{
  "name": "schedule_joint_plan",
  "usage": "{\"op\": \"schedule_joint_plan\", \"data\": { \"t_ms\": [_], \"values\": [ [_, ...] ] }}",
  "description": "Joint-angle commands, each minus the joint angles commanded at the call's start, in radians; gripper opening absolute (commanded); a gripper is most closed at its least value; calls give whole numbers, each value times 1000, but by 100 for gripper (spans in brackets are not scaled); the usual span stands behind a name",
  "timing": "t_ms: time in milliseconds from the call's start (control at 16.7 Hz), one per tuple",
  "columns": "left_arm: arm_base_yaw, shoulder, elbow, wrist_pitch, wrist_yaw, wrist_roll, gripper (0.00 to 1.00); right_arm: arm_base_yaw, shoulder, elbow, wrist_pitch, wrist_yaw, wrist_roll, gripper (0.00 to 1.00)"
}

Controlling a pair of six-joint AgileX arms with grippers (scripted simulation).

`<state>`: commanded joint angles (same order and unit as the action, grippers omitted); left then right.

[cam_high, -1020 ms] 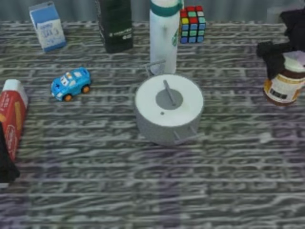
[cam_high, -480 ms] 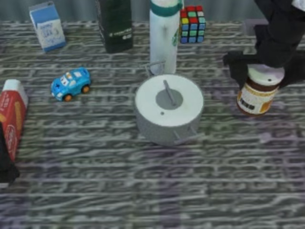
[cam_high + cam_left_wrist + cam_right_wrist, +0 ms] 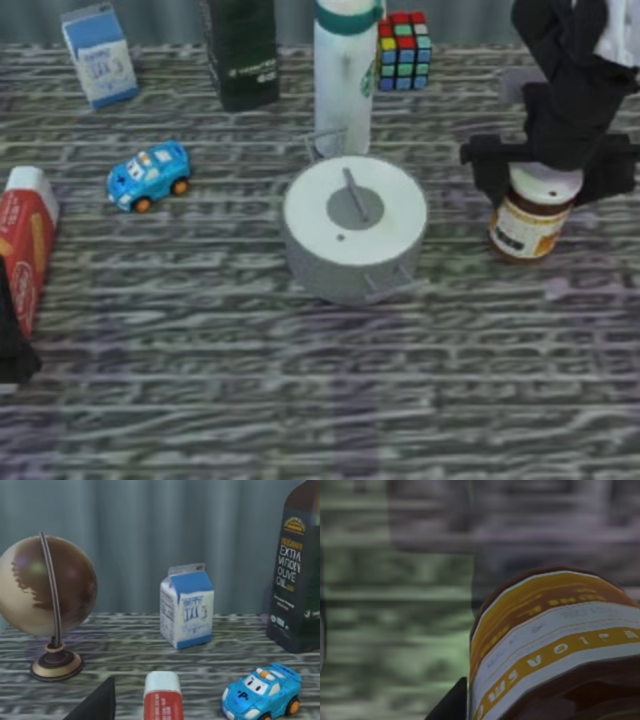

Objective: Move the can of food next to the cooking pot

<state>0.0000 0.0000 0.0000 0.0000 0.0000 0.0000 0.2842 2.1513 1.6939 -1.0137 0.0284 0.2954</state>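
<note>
One pincer working: right pincer [image 3: 548,165] is clamping the can of food [image 3: 530,214] by its top.
Can position: sitting right of the cooking pot [image 3: 354,227], apart.
Handling: seeming rigid, light, smooth-sided.
Left pincer: cannot tell.

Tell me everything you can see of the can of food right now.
The can of food is a small dark-brown cylinder with a white top and a white-and-orange label carrying a barcode. It stands roughly upright, right of the cooking pot with a clear gap between them. The right claw sits over its top, fingers on either side. Whether its base touches the table I cannot tell.
</note>
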Motion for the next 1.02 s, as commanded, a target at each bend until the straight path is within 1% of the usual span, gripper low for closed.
{"op": "schedule_joint_plan", "data": {
  "t_ms": [120,300,1020],
  "values": [
    [0,0,0,0,0,0,100,2,10,-25,32,1,0,0],
    [0,0,0,0,0,0,100,2,11,-26,33,1,0,0],
    [0,0,0,0,0,0,100,2,11,-26,33,1,0,90]
  ]
}}
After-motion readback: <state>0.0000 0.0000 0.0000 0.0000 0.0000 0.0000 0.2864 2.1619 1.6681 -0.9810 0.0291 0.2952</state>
